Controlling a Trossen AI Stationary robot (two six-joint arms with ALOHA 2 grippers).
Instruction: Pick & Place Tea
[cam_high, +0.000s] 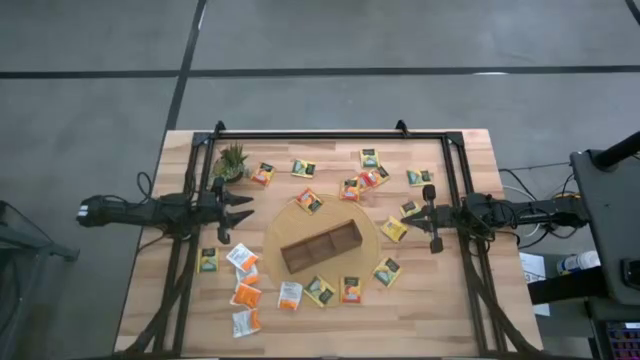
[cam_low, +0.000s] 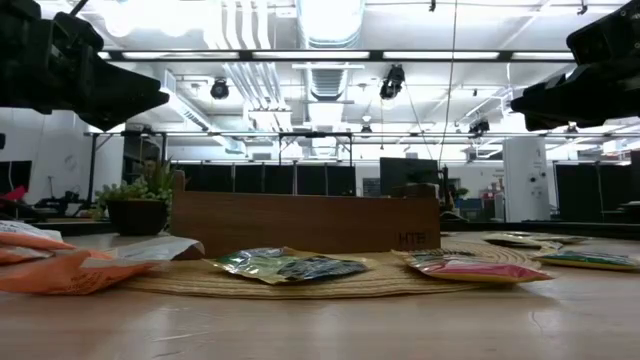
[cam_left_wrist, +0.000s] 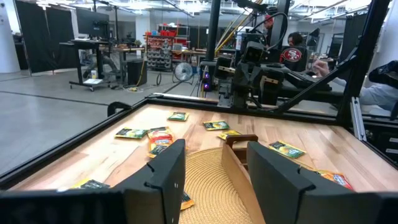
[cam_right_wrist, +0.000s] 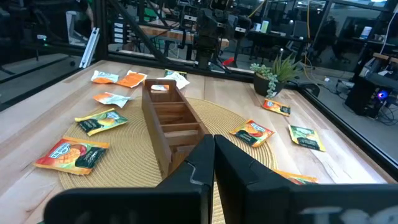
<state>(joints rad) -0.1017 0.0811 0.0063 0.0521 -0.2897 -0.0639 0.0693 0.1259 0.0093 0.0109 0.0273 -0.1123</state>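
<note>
Small flat square foil tea sachets, yellow, orange, white, scattered around brown wooden divided tray mid-frame on wooden surface. Likely light, slippery, crinkly; best pinched at an edge. Left pincer apart, right pincer together, both empty.

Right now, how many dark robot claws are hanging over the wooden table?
2. The dark two-finger left gripper, open, is just off the round woven mat, near the small green potted plant. The right gripper, shut, is off the mat's opposite side. None seems hidden.
</note>
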